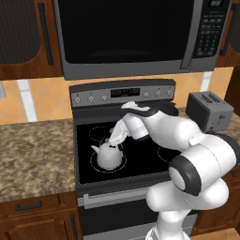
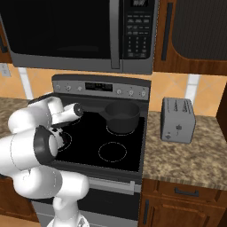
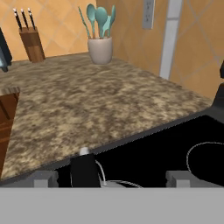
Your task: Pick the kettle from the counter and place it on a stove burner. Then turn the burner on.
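The silver-grey kettle (image 1: 108, 156) stands upright on the stove burner (image 1: 123, 165), the widest dotted ring at the front left of the black cooktop. My gripper (image 1: 114, 139) hangs just above its dark handle and is open, holding nothing. In the hand view the two fingertips (image 3: 44, 178) stand far apart, and the kettle's dark handle (image 3: 85, 171) rises between them, closer to the left one. The granite counter (image 1: 33, 150) stretches away to the left of the stove, and the hand view looks across the counter (image 3: 78, 105).
A dark pot (image 2: 122, 116) sits on the back right burner. The knob panel (image 1: 122, 93) runs along the stove's back, under the microwave (image 1: 126, 33). A toaster (image 1: 209, 110) stands on the right counter. A utensil jar (image 3: 99, 48) and knife block (image 3: 33, 43) stand by the wall.
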